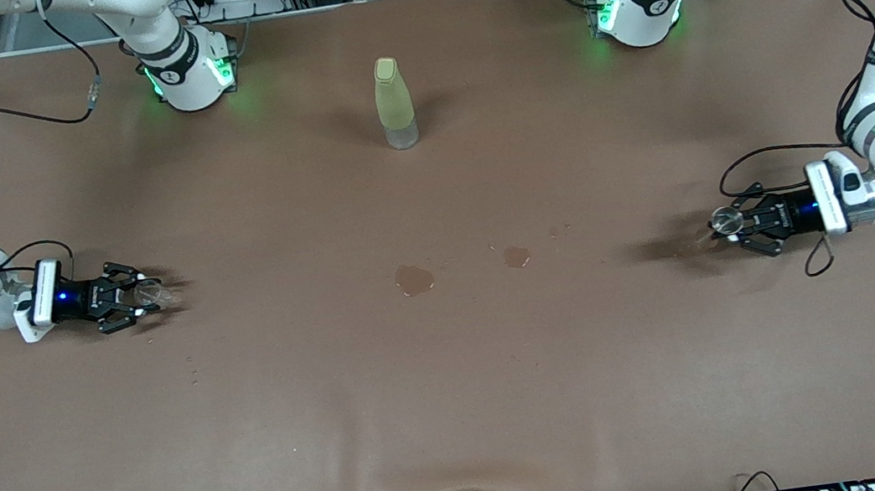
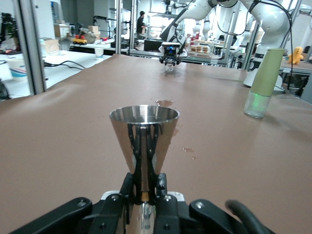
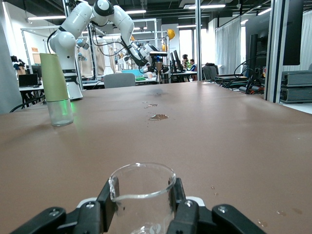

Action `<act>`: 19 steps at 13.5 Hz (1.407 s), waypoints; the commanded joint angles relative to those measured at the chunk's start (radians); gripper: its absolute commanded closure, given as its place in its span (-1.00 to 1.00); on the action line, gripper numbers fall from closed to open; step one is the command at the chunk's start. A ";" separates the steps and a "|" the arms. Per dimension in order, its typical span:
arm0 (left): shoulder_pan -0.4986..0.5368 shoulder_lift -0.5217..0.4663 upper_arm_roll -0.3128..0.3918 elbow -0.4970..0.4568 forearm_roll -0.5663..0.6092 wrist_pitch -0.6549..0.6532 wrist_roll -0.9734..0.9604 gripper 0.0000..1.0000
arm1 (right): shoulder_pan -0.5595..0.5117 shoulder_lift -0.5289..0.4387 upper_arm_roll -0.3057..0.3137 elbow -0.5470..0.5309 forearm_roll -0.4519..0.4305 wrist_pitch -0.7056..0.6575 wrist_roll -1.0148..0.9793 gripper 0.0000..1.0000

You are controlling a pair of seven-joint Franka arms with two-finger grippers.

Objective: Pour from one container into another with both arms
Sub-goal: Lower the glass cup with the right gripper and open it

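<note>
Two vessels gripped, pouring most likely over: left gripper (image 1: 726, 225) clamps shiny metal cone cup (image 2: 144, 136), right gripper (image 1: 142, 296) clamps clear glass beaker (image 3: 142, 195), both low at table ends, well apart w/ spill spots (image 1: 414, 279) between.

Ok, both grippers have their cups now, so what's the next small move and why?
Probably set both down and let go. The left gripper holds the metal cup at its end of the table; the right gripper holds the glass beaker at the other, too far apart to pour.
</note>
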 commanded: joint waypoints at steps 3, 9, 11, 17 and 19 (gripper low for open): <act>0.081 0.013 -0.008 -0.025 0.025 -0.014 0.002 1.00 | -0.002 0.027 0.005 0.048 -0.038 -0.013 0.007 0.23; 0.097 0.099 -0.006 -0.017 0.018 -0.014 0.068 1.00 | -0.005 0.058 0.005 0.100 -0.038 -0.015 0.042 -0.45; 0.098 0.118 -0.006 -0.014 0.016 -0.014 0.071 1.00 | -0.004 0.056 0.005 0.131 -0.040 -0.024 0.062 -0.58; 0.098 0.144 -0.005 -0.009 0.016 -0.014 0.108 0.85 | 0.005 -0.019 0.014 0.206 -0.095 -0.144 0.459 -1.00; 0.098 0.142 -0.005 -0.009 0.016 -0.014 0.108 0.39 | 0.013 -0.050 0.014 0.211 -0.107 -0.194 0.621 -1.00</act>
